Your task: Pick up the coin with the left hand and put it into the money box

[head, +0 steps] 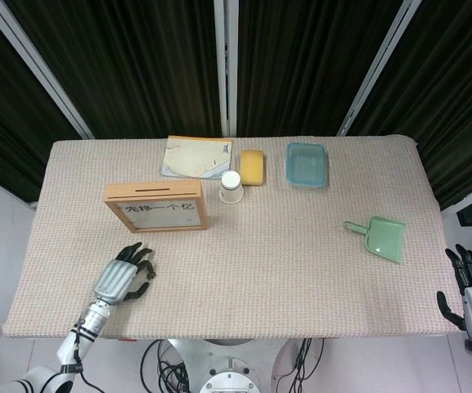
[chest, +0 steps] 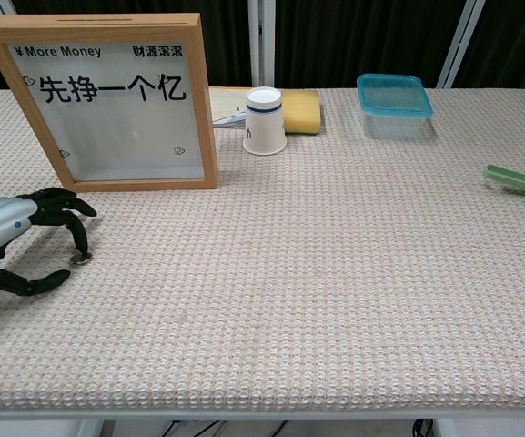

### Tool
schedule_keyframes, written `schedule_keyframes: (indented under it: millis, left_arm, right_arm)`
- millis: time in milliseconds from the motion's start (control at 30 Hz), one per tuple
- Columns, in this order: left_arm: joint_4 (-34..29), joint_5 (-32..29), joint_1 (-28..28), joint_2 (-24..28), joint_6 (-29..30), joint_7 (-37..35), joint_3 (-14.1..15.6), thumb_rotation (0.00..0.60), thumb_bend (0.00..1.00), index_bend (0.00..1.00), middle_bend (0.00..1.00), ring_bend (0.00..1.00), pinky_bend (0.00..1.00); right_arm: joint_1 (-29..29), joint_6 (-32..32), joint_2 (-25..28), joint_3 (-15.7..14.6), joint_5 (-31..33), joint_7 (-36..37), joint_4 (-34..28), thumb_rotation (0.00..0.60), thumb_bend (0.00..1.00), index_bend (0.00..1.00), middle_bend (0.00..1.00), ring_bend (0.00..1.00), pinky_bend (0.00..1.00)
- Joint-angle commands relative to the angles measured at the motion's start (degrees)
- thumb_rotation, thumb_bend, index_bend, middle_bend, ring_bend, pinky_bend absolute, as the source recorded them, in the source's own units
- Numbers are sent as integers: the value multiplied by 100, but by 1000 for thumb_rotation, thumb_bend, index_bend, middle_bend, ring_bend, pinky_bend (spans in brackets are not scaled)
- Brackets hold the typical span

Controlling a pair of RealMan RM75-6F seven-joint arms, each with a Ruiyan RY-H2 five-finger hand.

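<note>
The small dark coin lies flat on the desk right under one fingertip of my left robot hand, with the upright wooden-framed money box, coin slot along its top edge, standing at its twelve o'clock.
</note>
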Motion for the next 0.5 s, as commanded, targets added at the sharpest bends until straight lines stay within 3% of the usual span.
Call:
schedule_keyframes:
  millis: [33,500]
  left_arm:
    - [28,-6,-14,-24,-24,-15,1,600,249,418,148,24,131]
    - [271,-30,-72,-227,-6,-122,-70,600,249,450,162,24,131]
  right_arm:
    - [-6,-6,3,2,17,11,12,600,379,0,0,0,0]
    - [-19,-61,-31,10,86,122,130,600,383,0,0,0,0]
